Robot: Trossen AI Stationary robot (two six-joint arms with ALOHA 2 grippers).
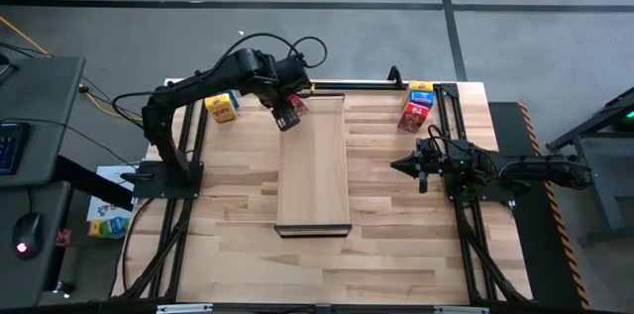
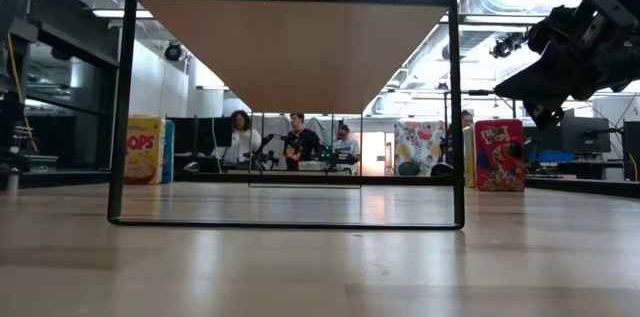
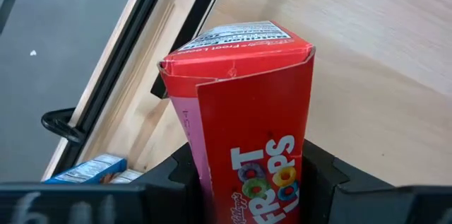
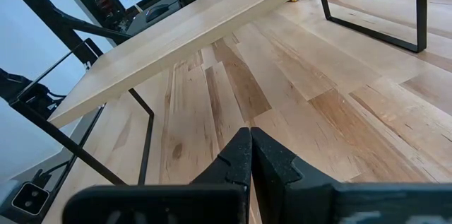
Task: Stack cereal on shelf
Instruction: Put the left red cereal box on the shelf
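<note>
The shelf is a long pale board raised on a black frame in the table's middle; the low view shows its underside. My left gripper is shut on a red cereal box above the shelf's far left corner. A yellow and a blue box stand at the table's far left. Several boxes, red, blue and yellow, stand at the far right. My right gripper is shut and empty above the table, right of the shelf. My left gripper pinches the red box between its two fingers, one on each narrow side of the box's lower part. The box points forward past the fingers, its flap end away from the gripper. It is lifted clear above the shelf.
Black frame rails run along the table's left and right sides, with a black bar at the far edge. People sit in the room behind the table. Bare tabletop lies on the near side.
</note>
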